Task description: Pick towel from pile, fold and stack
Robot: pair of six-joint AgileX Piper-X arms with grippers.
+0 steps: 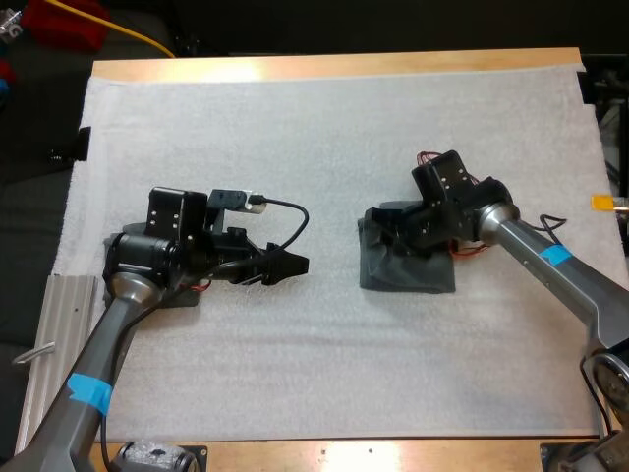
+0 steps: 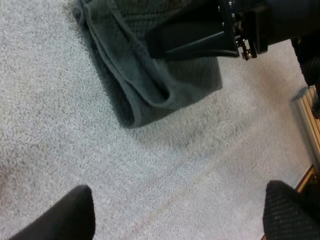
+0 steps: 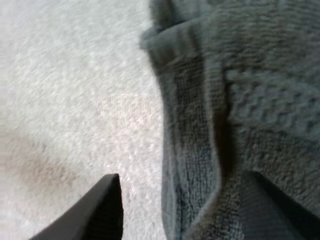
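Note:
A dark grey-green towel (image 1: pixel 408 267), folded into a small thick pad, lies on the white mat right of centre. My right gripper (image 1: pixel 391 228) is low over its far left part. In the right wrist view the right gripper (image 3: pixel 185 210) is open: one finger hangs over bare mat, the other over the towel (image 3: pixel 240 100), with the towel's hemmed edge between them. My left gripper (image 1: pixel 292 264) points at the towel from the left, a short gap away, and is open (image 2: pixel 177 215) over bare mat. From the left wrist, the towel (image 2: pixel 150 80) lies ahead with the right arm's finger on it.
The white mat (image 1: pixel 324 128) covers most of the wooden table (image 1: pixel 334 65). A ribbed metal plate (image 1: pixel 59 324) lies at the mat's left edge beside my left arm. Bare mat lies beyond and in front of the towel.

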